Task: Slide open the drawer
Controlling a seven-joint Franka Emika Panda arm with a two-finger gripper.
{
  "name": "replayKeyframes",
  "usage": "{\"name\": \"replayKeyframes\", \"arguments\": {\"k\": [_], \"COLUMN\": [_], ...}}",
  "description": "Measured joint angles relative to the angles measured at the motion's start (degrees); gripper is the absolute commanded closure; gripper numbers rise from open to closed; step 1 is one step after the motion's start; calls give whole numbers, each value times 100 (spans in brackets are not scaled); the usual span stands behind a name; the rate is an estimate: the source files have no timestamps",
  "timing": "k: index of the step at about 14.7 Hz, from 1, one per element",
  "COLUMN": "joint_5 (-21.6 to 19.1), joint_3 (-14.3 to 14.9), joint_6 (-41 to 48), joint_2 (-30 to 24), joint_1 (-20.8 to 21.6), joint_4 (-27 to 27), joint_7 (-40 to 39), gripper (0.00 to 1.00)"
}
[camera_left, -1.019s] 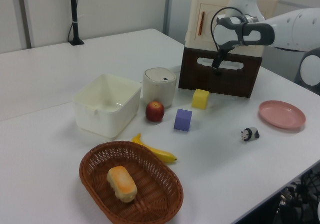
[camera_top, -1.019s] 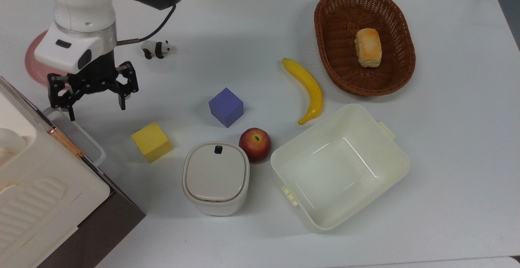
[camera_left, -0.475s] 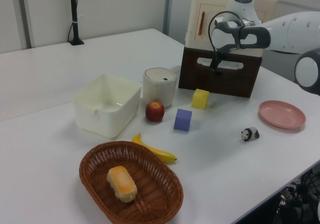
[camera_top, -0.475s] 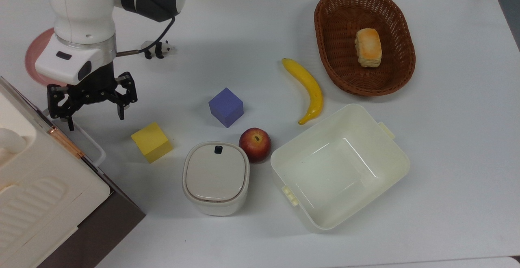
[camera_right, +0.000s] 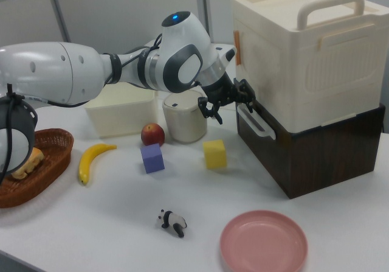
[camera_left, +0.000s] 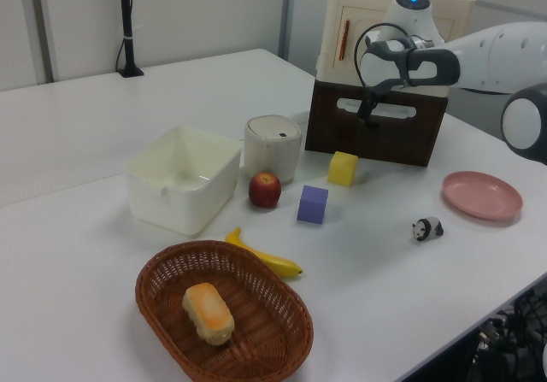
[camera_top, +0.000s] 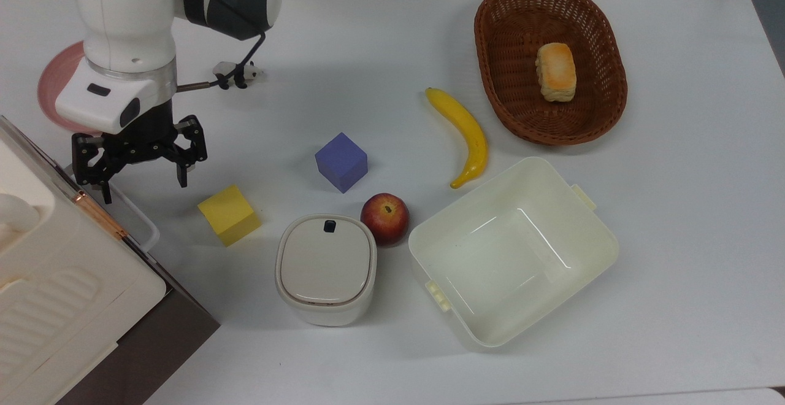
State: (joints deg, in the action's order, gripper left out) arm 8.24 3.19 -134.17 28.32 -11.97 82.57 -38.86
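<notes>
The drawer is a dark brown box under a cream case, shut, with a white loop handle on its front. In the top view the drawer front sits at the lower left and the handle sticks out toward the table. My gripper hangs open just above the handle's far end, one finger over the loop and the other out over the table. In the right view the gripper is at the handle's upper end with nothing between its fingers. In the left view it is in front of the drawer.
A yellow cube lies close to the handle, with a purple cube, an apple and a lidded white bin beyond. A cream tub, a banana and a basket are further right. A pink plate and toy panda lie behind the arm.
The gripper has shifted a little toward the drawer handle, down in the top view, and stayed open. Nothing else has moved.
</notes>
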Motion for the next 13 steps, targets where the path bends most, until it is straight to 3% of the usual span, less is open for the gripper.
{"name": "replayKeyframes", "arguments": {"k": [13], "joint_5": [118], "joint_3": [0], "joint_6": [-1], "joint_2": [110], "joint_1": [1], "joint_4": [0], "joint_7": [0], "gripper": [0]}}
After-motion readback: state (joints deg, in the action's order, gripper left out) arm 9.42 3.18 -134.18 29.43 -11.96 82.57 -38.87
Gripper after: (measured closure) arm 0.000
